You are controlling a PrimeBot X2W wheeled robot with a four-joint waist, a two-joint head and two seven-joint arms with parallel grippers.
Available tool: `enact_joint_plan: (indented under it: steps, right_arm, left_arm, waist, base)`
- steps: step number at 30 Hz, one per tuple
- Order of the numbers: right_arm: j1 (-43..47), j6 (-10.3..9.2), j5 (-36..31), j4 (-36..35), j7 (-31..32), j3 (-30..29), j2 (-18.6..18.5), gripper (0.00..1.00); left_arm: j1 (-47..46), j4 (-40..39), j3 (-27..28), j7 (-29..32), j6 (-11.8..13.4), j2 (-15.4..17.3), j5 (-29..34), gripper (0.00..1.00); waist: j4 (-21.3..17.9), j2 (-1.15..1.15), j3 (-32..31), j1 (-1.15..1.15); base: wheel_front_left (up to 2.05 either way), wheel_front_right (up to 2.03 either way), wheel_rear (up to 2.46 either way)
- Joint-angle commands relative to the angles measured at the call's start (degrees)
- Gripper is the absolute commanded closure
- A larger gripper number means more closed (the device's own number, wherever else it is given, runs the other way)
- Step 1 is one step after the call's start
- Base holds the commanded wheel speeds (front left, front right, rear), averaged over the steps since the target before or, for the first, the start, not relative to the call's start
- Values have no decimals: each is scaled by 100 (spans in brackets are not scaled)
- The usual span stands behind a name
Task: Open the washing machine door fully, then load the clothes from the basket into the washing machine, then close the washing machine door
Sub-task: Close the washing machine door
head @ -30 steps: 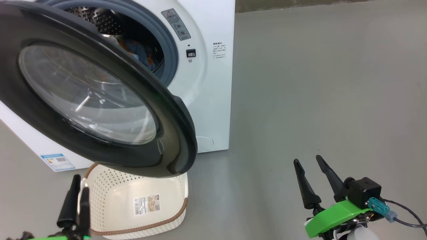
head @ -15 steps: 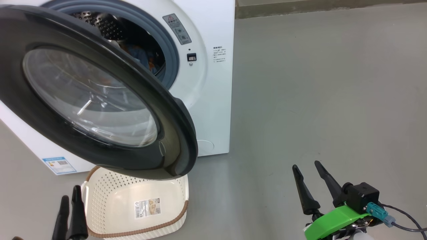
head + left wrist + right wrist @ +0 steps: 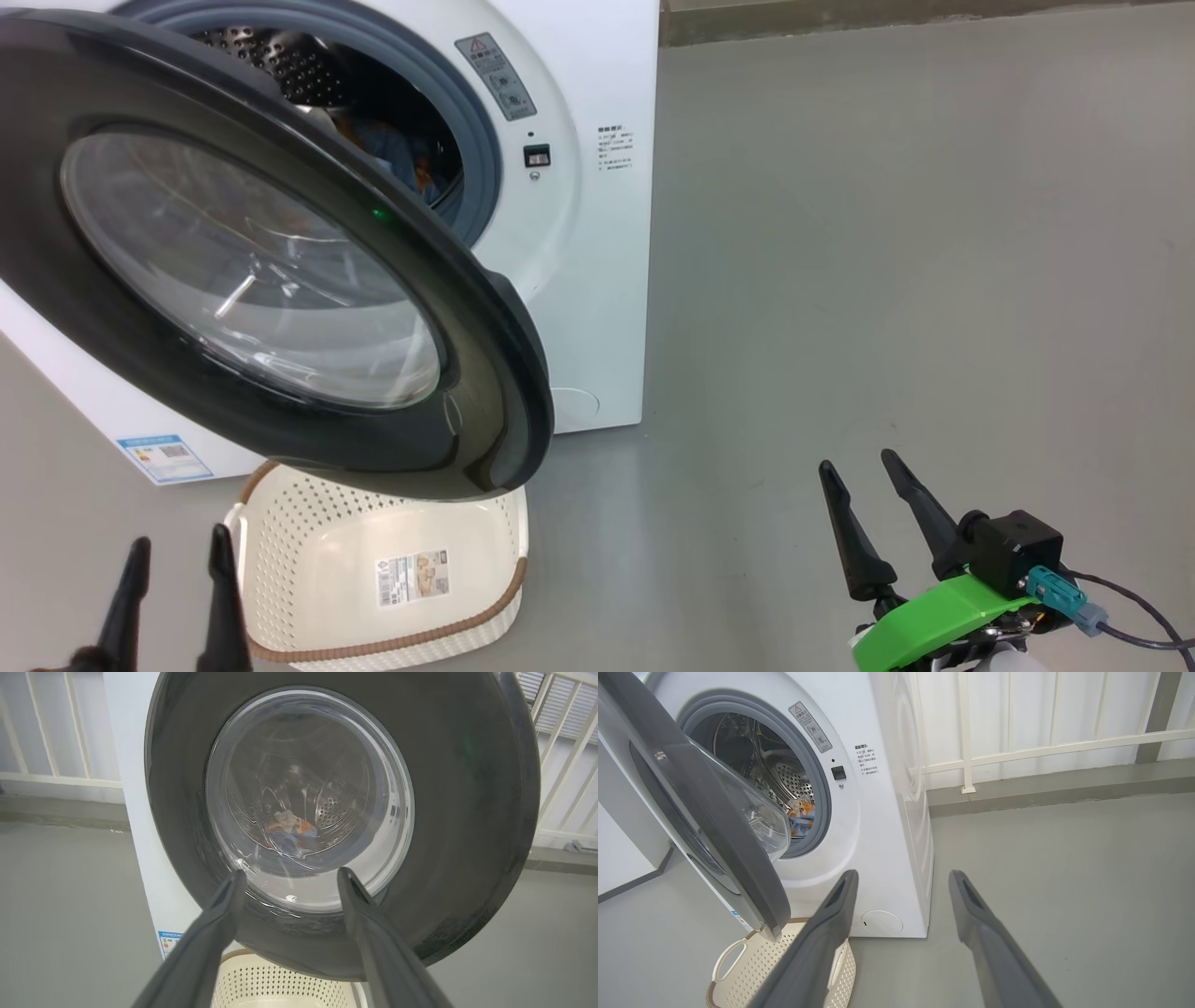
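Observation:
The washing machine door (image 3: pixel 252 271) stands partly open, its black ring hanging over the basket (image 3: pixel 308 523). The basket sits on the floor in front of the white washing machine (image 3: pixel 597 280) and holds nothing but its paper label. The clothes (image 3: pixel 801 814), blue and orange, lie inside the steel drum and also show through the door glass as the clothes (image 3: pixel 289 830). My left gripper (image 3: pixel 179 539) is open and empty, low beside the basket's left end, pointing at the door's outer face (image 3: pixel 467 788). My right gripper (image 3: pixel 857 462) is open and empty over bare floor to the right.
Grey floor (image 3: pixel 887 233) stretches to the right of the machine. A white railing (image 3: pixel 1017 751) runs along the wall behind it. The door's free edge (image 3: pixel 523 373) juts toward me above the basket.
In the head view my left gripper has dropped lower and to the left, and its fingers now show spread side by side. The right gripper, door and basket have kept their places.

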Motion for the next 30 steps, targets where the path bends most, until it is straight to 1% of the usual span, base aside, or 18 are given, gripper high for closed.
enact_joint_plan:
  steps: [1, 4, 7, 9, 18, 30]
  right_arm:
    - [-50, 9, -38, -153, -69, 130, 11, 0]
    - [-55, 9, -40, -163, -69, 122, 11, 0]
    - [-58, 9, -50, -167, -69, 112, 11, 0]
    - [-62, 9, -59, -172, -69, 111, 11, 0]
    - [-53, 9, -75, -160, -69, 115, 11, 0]
    - [-48, 9, -85, -167, -69, 110, 11, 0]
  left_arm:
    - [-66, -94, 209, -52, 79, 44, 164, 0]
    - [7, -46, 180, -53, 157, -25, 681, 0]
    - [85, 15, 162, -53, 217, -94, 972, 0]
    - [124, 49, 155, -53, 232, -116, 1039, 0]
    - [243, 195, 166, -53, 373, -152, 1130, 0]
    - [231, 309, 110, -53, 417, -157, 1028, 0]
  waist:
    - [-3, 0, 4, 0]
    - [-8, 0, 19, 0]
    - [-12, 0, 26, 0]
    - [-15, 0, 24, 0]
    - [-10, 0, -7, 0]
    - [-8, 0, 1, 0]
  base:
    - [0, 0, 0]
    - [0, 0, 0]
    - [0, 0, 0]
    - [0, 0, 0]
    - [0, 0, 0]
    - [0, 0, 0]
